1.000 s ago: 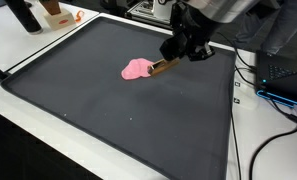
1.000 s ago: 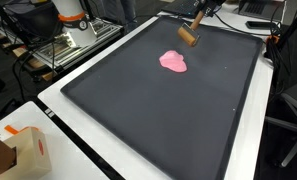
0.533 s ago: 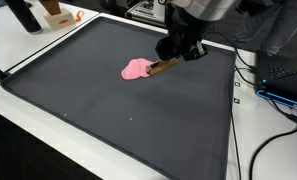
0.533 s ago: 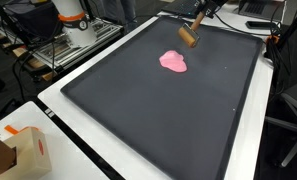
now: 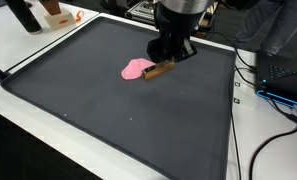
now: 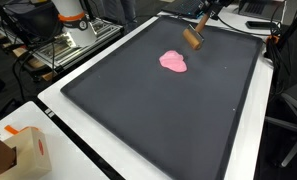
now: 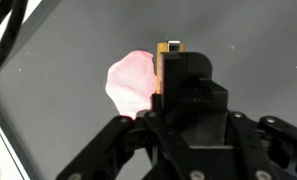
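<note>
Wooden roller clamped between closed jaws of gripper, tilted, low over mat. Pink blob on mat at roller's 9 o'clock, just beside; contact unclear. Box off mat, well apart.

Bright, even overhead light is falling across both exterior views, leaving the dark mat matte with hardly any glare, while the white table is washing out slightly. Shadows are lying soft and faint. In the wrist view the gripper is looming dark and slightly blurred, and the wooden roller is catching a pale highlight at its tip.
</note>
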You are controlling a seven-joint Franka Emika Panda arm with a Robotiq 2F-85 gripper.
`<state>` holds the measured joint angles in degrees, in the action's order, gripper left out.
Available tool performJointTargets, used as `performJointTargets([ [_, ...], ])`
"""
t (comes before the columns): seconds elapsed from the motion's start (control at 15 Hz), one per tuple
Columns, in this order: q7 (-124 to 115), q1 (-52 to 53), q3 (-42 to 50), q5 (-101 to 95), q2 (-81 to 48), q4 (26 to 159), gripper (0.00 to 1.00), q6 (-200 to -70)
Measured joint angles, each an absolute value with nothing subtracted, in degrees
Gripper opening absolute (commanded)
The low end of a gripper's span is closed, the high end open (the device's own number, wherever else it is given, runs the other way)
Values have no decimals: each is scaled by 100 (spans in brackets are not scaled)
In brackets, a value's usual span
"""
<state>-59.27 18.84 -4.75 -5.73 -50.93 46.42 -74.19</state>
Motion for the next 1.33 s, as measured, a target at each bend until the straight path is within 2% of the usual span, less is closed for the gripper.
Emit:
performJointTargets([
  [0.73,-4981,1278,-557,-404,-4827,4789,23,-8299],
  [1.33,-3630,874,-575,-411,-3620,5989,23,-8531],
])
